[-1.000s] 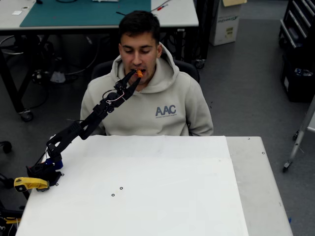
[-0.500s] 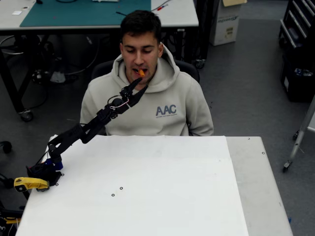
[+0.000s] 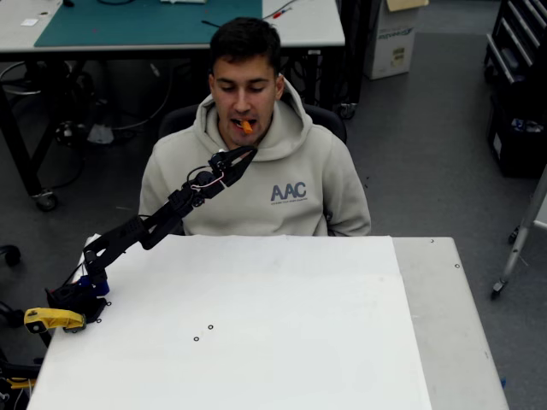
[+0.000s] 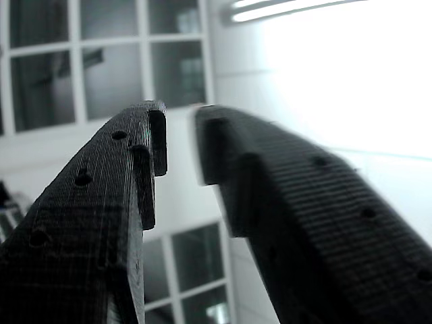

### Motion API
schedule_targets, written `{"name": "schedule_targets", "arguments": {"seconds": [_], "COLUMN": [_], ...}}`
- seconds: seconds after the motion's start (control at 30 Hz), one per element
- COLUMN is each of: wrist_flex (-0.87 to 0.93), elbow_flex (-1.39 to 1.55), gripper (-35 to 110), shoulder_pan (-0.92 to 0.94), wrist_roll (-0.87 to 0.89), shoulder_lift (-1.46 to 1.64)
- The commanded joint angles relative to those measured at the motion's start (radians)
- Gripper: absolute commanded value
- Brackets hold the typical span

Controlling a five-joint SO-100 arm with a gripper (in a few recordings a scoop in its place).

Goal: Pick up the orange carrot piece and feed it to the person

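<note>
A: Start with the big things. What carries the arm?

B: A white surface (image 3: 256,325) fills the lower part of the overhead view. The black arm (image 3: 141,229) is clamped at its left edge by a yellow clamp (image 3: 51,319) and reaches up and to the right, past the surface's far edge.

A: And behind that edge?

B: The person (image 3: 256,162) sits there in a light hoodie with "AAC" on the chest, facing the surface. Farther back stands a second table with a green mat (image 3: 145,21).

A: Where is the end effector?

B: In the overhead view the end effector (image 3: 242,156) hangs in front of the person's upper chest, just below the chin, tips pointing up and to the right.

A: Is it holding anything?

B: No. In the wrist view the end effector (image 4: 181,145) has its two black fingers (image 4: 142,155) a narrow gap apart, with only a bright wall and window panes showing between them.

A: Then where is the orange carrot piece?

B: The orange carrot piece (image 3: 246,126) sits at the person's mouth, between the lips. It lies above the end effector and clear of it, near but not touching the tips.
</note>
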Motion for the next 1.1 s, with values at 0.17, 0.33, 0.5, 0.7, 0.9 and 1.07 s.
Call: {"name": "schedule_targets", "arguments": {"seconds": [0.17,0.33,0.5,0.7,0.9,1.07], "wrist_flex": [-0.003,-0.014,-0.014,-0.015,-0.015,-0.015], "elbow_flex": [-0.006,0.189,0.460,0.821,1.144,1.382], "gripper": [-3,-3,-3,-3,-3,-3], "shoulder_pan": [0.006,0.005,0.005,0.006,0.006,0.005], "wrist_roll": [-0.008,-0.006,0.025,0.256,0.425,0.494], "shoulder_lift": [0.048,0.095,0.302,0.604,0.884,1.055]}}
